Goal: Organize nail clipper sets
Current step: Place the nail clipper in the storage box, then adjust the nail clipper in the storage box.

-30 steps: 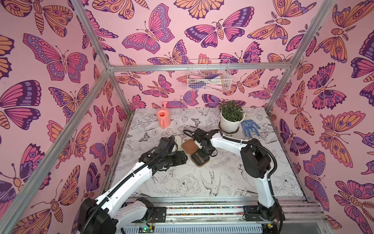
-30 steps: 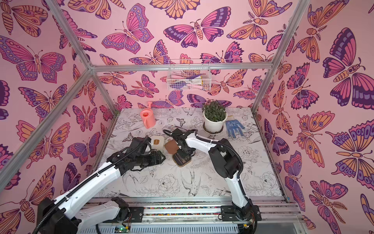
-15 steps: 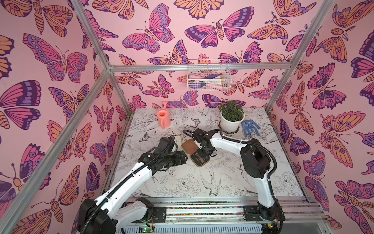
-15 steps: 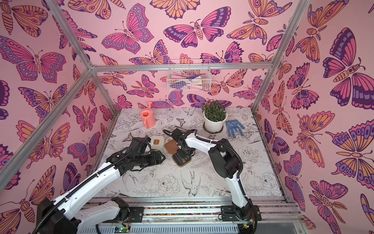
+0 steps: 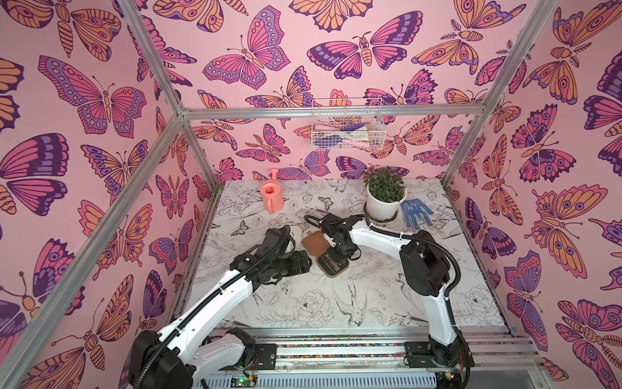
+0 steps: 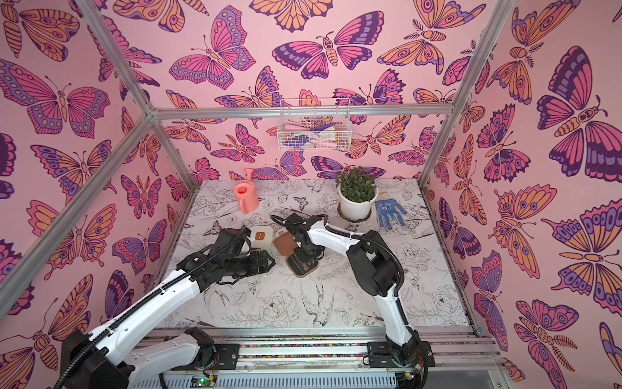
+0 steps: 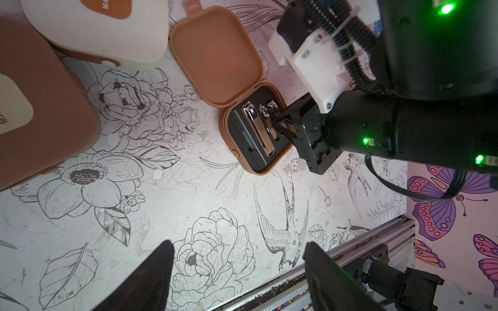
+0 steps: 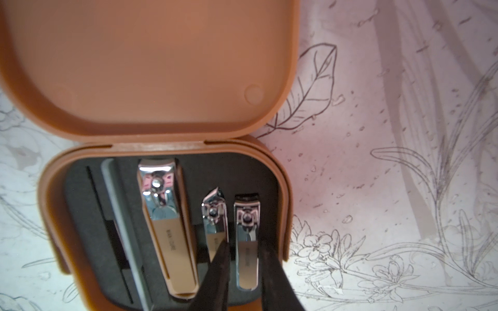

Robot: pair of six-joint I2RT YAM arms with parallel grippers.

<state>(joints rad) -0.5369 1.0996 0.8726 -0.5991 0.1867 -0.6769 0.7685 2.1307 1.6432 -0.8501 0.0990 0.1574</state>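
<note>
Where your right gripper (image 8: 244, 242) hangs: spread astride small clipper (image 8: 246, 215) in open case (image 8: 54, 215).
Your left gripper (image 7: 238, 243): spread, empty.
Crowding: middle clipper (image 8: 214, 215); cream case (image 7: 107, 35) beside lid (image 7: 215, 53).

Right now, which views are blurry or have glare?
Right wrist: right fingers blurred up close, clippers show bright reflections. Left wrist: left fingers dark and soft, green LED blooms. Both top views: sharp, evenly lit.
</note>
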